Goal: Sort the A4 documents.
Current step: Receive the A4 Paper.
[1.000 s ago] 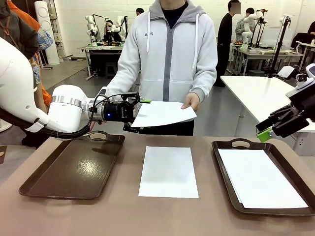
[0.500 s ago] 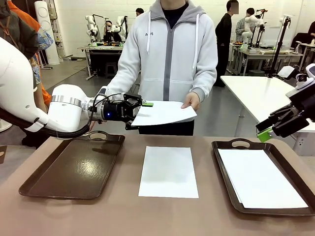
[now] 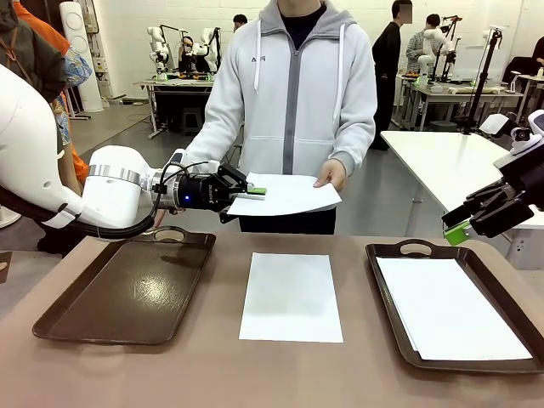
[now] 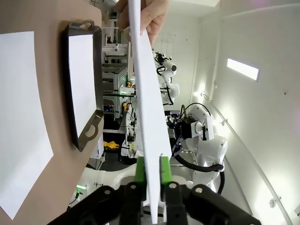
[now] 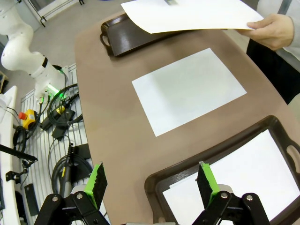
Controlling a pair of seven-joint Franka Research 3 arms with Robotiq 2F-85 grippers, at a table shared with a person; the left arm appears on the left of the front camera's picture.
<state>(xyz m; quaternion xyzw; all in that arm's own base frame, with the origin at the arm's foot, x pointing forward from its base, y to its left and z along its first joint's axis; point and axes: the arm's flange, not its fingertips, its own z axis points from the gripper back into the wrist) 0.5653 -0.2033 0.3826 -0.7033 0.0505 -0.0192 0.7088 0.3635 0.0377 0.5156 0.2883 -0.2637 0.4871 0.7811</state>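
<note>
Matt A4 documents (image 3: 291, 296) (paper), glossy tray (image 3: 127, 293) — smooth

A sheet (image 3: 291, 296) lies flat on the brown worktop (image 3: 212, 374), the left tray (image 3: 127, 289) and right tray (image 3: 476, 366) flanking it.

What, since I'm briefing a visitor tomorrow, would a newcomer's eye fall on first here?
First, the handover in mid-air above the far edge of the table: the left claw is shut on one side of a white sheet whose other side a person's hand holds. Next, a loose sheet lies mid-table between an empty left tray and a right tray holding paper.
</note>
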